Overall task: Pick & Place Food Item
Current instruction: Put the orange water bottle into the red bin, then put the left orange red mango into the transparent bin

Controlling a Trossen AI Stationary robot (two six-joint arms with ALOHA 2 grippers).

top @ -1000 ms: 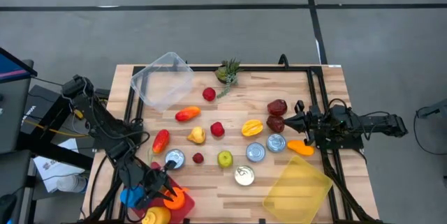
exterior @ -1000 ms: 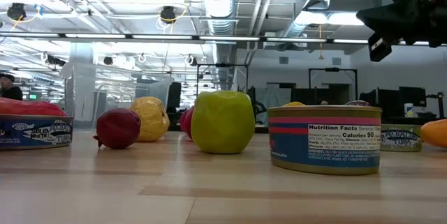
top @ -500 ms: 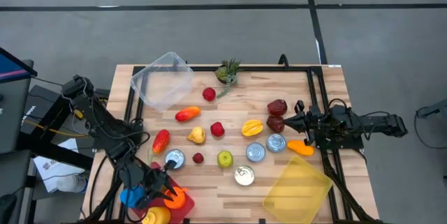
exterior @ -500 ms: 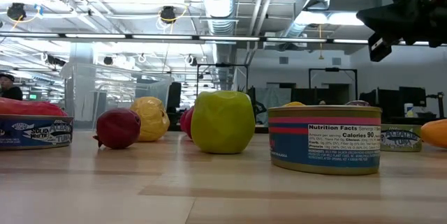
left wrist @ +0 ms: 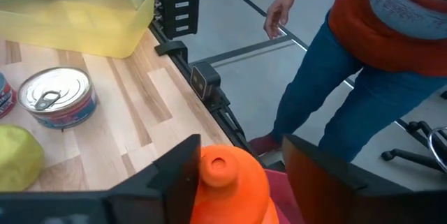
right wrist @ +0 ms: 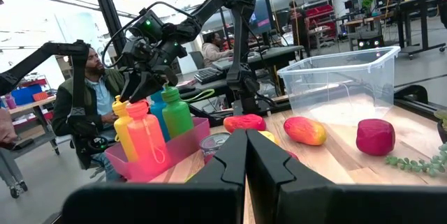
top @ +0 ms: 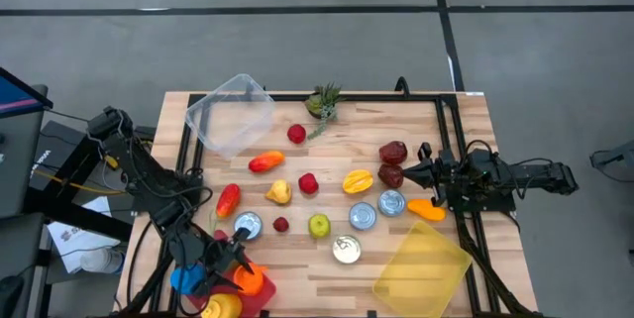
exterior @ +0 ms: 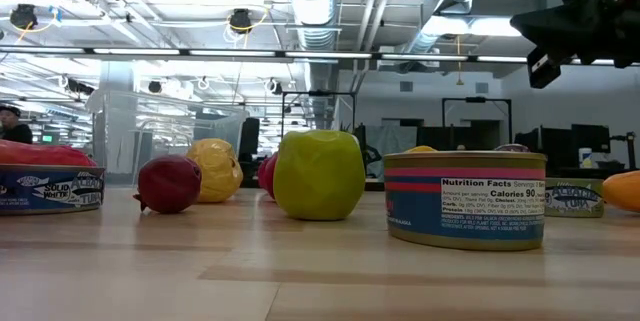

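Left pincer [left wrist: 237, 155] sat at the tabletop's [top: 297, 283] near-left corner, over the pink bin [right wrist: 183, 151]. Fingers were spread, straddling the orange bottle [left wrist: 225, 176]: one finger [left wrist: 174, 172] was against its shoulder, the other [left wrist: 314, 175] stood off with a gap showing. So no pinch.

The orange bottle stood upright in the bin, cap up, right under the pincer. In the same bin, beside it: yellow bottle [top: 223, 306], blue bottle [top: 183, 280], green bottle [right wrist: 176, 112]. All were upright.

Past the pincer on the tabletop was a pull-tab can [left wrist: 56, 97], lid up. A green apple [left wrist: 17, 168] lay just beside it, on the pincer's side. Further out, the yellow tub [left wrist: 77, 11] sat at the tabletop edge, well apart from the bin. Off the tabletop past the bin, a person [left wrist: 377, 63] in jeans and an orange top stood on the floor.

Right pincer [top: 408, 171] waited at the opposite side, well apart from the left one, with its fingers pressed together and holding nothing. Two dark red fruits [top: 392, 152] lay just ahead of its tip, but I couldn't tell if they touched. An orange piece [top: 426, 209] lay beside that arm.

Clear tub [top: 231, 112] was at the far-left corner, far from both pincers.
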